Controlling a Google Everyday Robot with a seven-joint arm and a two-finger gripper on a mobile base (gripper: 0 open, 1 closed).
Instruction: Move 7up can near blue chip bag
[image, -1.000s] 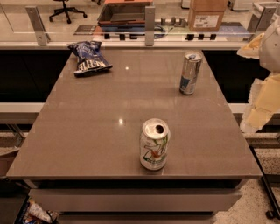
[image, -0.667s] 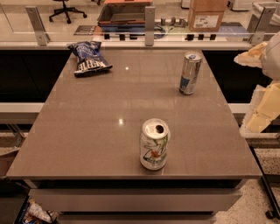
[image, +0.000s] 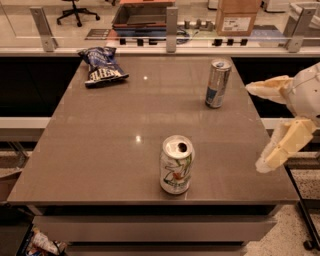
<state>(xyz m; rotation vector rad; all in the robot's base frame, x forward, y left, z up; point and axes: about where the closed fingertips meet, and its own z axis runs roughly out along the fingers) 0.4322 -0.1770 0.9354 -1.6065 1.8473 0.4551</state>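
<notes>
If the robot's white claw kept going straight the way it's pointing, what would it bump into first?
Probably the short white-and-green 7up can. The cream two-finger gripper, open off the right edge of the brown table, aims left and slightly down toward it. Depth is unclear, so it might miss.

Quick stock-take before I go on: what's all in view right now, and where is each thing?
7up can: one, white-silver with green print, upright near the table's front edge, middle.
chip bag: one, dark blue, lying at the far left corner.
slim can: one, silver and blue, upright on the far right.
table: one, grey-brown, bears all three.
box: one, cardboard brown, beyond the table, right.
chair: one, black, far background, left.
gripper: one, cream, open and empty, at the table's right edge, apart from both cans.
</notes>
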